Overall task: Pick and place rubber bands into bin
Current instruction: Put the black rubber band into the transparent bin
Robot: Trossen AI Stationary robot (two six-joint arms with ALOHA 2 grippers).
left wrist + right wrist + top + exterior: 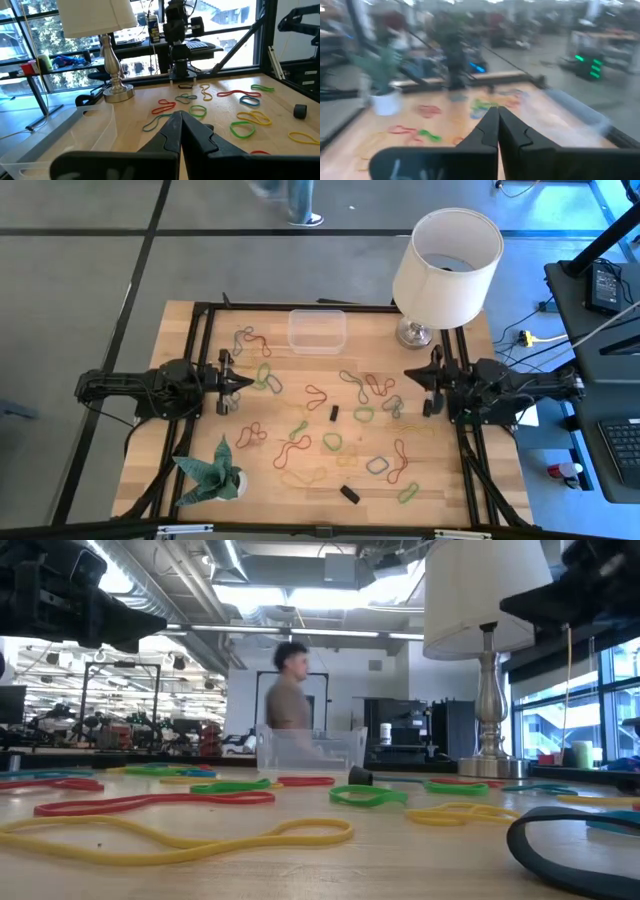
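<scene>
Coloured rubber bands (318,393), roughly twenty, lay scattered over the wooden surface (200,450), none in the one clear bin (317,330) at its far edge. The left claw (243,382) and right claw (411,374) were both clenched and empty; two black blocks (348,493) lay among the bands.

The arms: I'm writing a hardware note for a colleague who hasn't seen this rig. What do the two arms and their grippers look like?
Both arms are black and chunky, built of jointed segments. The left gripper and right gripper each end in two dark fingers tapering to a point. In the wrist views the fingers are matt black wedges with stepped edges on a wide black base. Thin black cables trail from the arms' bases.
</scene>
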